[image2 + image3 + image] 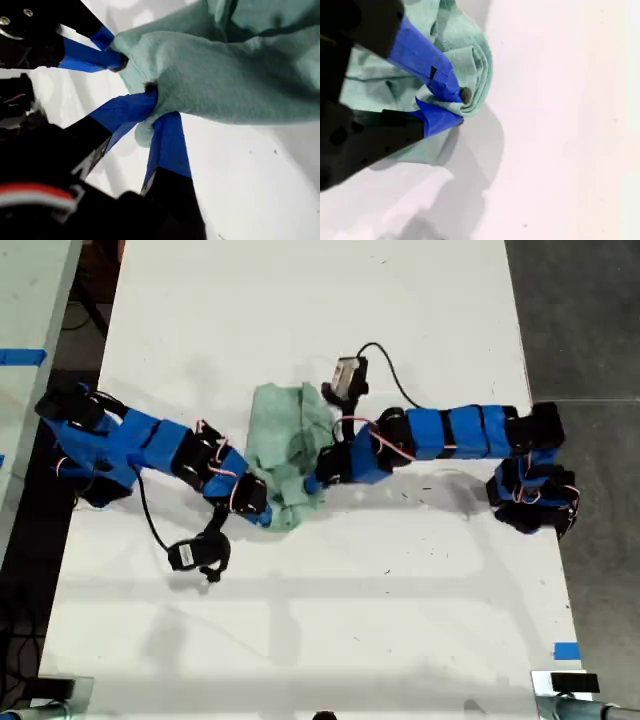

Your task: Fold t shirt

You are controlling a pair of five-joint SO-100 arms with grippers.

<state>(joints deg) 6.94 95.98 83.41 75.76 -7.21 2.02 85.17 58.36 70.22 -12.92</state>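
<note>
Exterior view: the t shirt [290, 450] lies bunched near the middle of the white table [420, 620], between two blue arms reaching in from the exterior view's left and right. First wrist view: my first gripper [150, 107] is closed on a gathered fold of the t shirt [225, 75], with another arm's blue jaw tip touching the cloth close by. Second wrist view: my second gripper [452, 107] pinches a rolled edge of the t shirt [470, 60]. Risk, in my judgement: both grips sit close together on bunched cloth, so lifting could drag layers along, or one thin pinch could slip free.
</note>
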